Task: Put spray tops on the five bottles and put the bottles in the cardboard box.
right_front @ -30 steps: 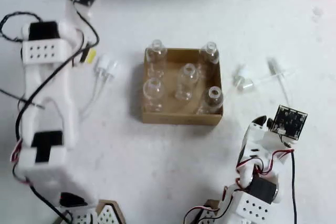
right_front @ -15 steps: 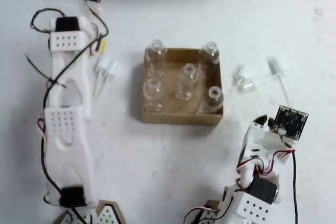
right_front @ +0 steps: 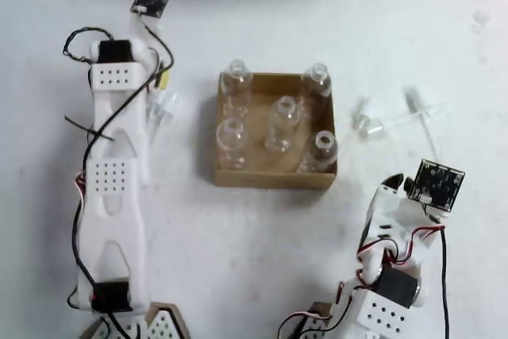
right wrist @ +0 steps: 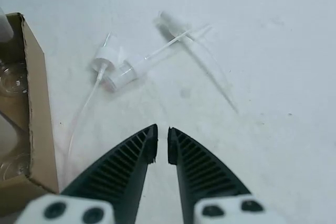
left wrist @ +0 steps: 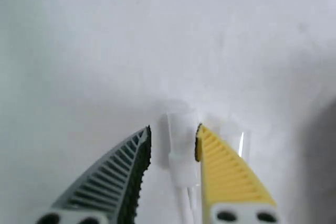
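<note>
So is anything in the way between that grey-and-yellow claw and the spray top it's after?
Nothing visible. The left gripper is open, with one finger on each side of the spray top lying on the table. No other thing sits between them.

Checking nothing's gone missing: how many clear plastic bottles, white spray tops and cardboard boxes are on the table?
Brown cardboard box: 1
Clear plastic bottles: 5, all in the box
White spray tops: 5, 3 right of the box, 2 at the left gripper
Total: 11
</note>
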Controlling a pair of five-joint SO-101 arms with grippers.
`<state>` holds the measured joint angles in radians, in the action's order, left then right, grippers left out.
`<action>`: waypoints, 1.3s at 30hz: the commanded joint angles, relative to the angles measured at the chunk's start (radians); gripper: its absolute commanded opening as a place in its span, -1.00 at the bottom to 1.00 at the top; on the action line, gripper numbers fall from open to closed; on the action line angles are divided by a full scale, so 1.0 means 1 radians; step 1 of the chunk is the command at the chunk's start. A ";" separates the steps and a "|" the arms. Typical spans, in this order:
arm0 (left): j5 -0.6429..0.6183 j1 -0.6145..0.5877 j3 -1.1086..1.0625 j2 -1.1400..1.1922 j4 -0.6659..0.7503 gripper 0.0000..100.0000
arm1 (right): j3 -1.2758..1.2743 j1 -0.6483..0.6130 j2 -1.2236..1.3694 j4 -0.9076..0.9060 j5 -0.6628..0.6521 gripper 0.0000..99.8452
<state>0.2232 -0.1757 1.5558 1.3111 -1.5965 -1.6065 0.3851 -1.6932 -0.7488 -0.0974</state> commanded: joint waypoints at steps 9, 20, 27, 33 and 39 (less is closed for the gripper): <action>-0.018 0.008 -0.005 0.041 0.051 -0.73 | 0.009 0.007 -0.005 0.024 -0.002 -0.97; -0.009 0.018 0.003 0.041 -0.009 -0.97 | 0.009 0.007 -0.005 0.024 -0.002 -0.97; -0.009 0.021 0.086 0.010 -0.106 -0.93 | 0.009 0.010 -0.005 0.024 -0.002 -0.97; -0.015 0.082 0.061 -0.202 -0.193 -0.93 | 0.009 0.013 -0.005 0.024 -0.002 -0.97; -0.015 0.162 -0.166 -0.539 -0.195 -0.93 | 0.009 0.015 -0.005 0.024 -0.002 -0.97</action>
<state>0.2202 -0.0790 1.5175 1.0518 -1.7852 -1.6065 0.3851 -1.6932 -0.7488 -0.0974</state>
